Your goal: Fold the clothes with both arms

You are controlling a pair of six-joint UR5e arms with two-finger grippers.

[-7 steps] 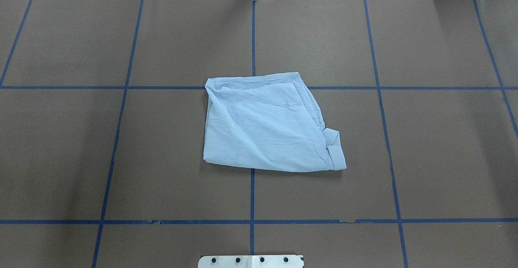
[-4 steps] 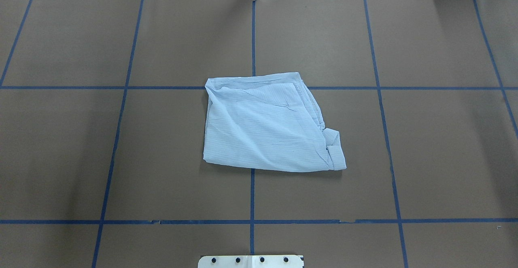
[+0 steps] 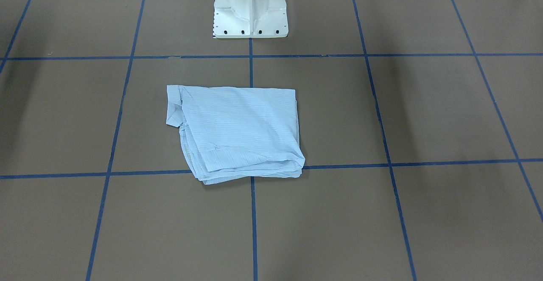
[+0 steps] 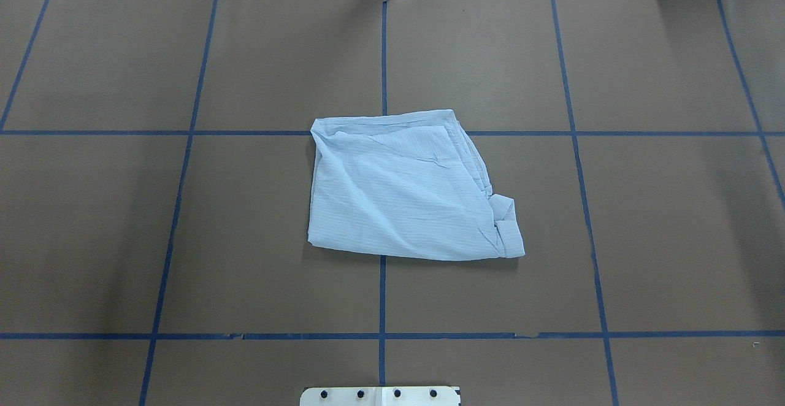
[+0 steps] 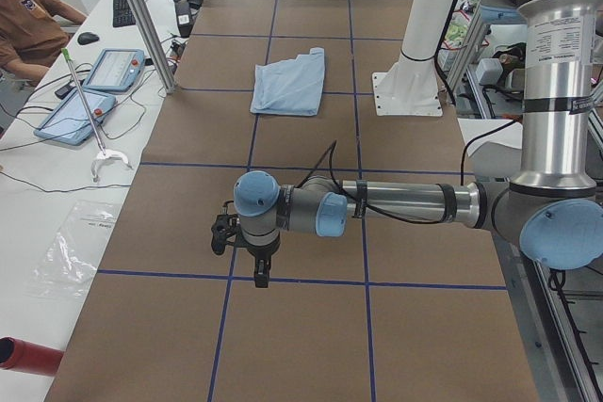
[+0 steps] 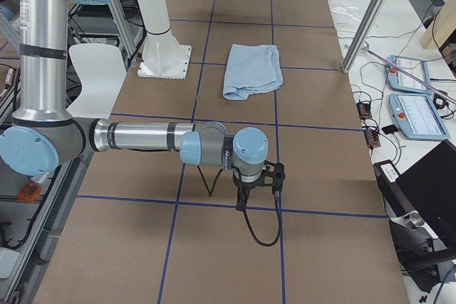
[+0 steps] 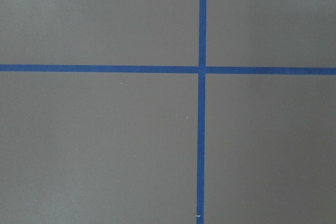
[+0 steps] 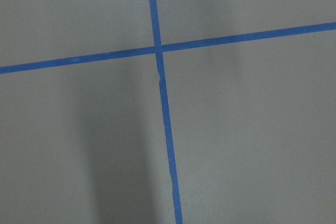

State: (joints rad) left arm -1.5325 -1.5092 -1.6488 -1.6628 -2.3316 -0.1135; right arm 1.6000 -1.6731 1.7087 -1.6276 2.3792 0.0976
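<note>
Apparently the shirt point(image 4: 405, 188) lies folded, with left end effector point(image 5: 261, 273) and right end effector point(image 6: 241, 201) open and empty; regrasping risks spilling loose layers.

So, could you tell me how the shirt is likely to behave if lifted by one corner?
The shirt looks thin and creased, so it would probably hang limp. Its layers are loosely stacked, so they would likely slide apart and unfold. Pushed, it may bunch up rather than glide on the table.

Brown desk point(image 4: 674, 240), blue tape grid point(image 4: 381, 295); folded pale-blue shirt point(image 4: 405, 191) lies at centre, over a tape crossing; white pedestal base point(image 3: 250, 18) stands at one edge.
</note>
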